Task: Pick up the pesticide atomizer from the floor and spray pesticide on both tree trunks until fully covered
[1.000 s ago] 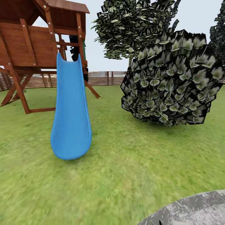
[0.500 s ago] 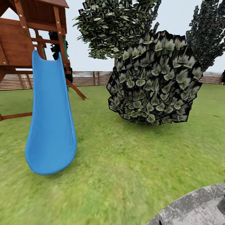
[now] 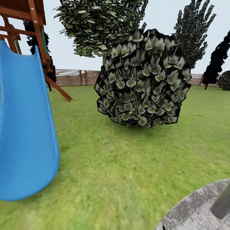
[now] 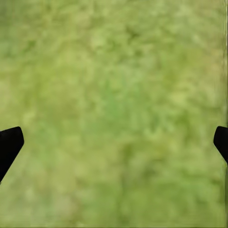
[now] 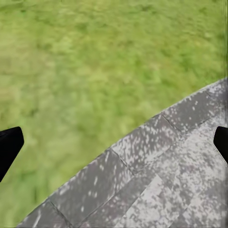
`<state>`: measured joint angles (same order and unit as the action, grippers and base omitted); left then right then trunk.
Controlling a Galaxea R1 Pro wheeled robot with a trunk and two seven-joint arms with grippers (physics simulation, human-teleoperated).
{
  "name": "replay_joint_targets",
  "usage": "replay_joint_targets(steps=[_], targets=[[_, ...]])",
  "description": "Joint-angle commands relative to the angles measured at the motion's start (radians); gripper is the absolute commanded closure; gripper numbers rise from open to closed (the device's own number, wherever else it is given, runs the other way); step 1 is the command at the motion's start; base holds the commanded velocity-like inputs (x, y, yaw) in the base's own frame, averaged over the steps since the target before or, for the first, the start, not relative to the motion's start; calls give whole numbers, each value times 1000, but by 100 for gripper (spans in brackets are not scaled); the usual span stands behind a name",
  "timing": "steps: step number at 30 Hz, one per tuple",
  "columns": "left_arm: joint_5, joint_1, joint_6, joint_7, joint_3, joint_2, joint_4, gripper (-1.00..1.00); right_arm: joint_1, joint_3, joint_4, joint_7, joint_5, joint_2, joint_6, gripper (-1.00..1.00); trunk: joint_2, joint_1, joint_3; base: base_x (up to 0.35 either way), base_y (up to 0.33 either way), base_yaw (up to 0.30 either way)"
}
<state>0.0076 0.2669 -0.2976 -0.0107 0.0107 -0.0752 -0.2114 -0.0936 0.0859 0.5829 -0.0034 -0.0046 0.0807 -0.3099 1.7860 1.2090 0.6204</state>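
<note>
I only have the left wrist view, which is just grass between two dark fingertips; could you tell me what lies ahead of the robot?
Observer: The head view shows a large round leafy bush straight ahead on the lawn.
Operator: Thank you. Is anything standing to its left?
Observer: Yes, a blue slide hangs from a wooden play frame.
Operator: And what is under the right gripper?
Observer: The right gripper, fingers wide apart, looks down on the curved edge of a grey paved stone beside grass.
</note>
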Motion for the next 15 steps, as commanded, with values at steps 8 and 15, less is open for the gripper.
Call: replay_joint_targets(steps=[8, 15], targets=[[1, 0, 0, 0, 0, -10, 0, -100, 0, 0, 0, 0, 0, 0, 0, -100, 0, 0, 0, 339, 0, -268], [2, 0, 0, 0, 0, -11, 0, -100, 0, 0, -1, 0, 0, 0, 0, -100, 0, 0, 0, 339, 0, -268]])
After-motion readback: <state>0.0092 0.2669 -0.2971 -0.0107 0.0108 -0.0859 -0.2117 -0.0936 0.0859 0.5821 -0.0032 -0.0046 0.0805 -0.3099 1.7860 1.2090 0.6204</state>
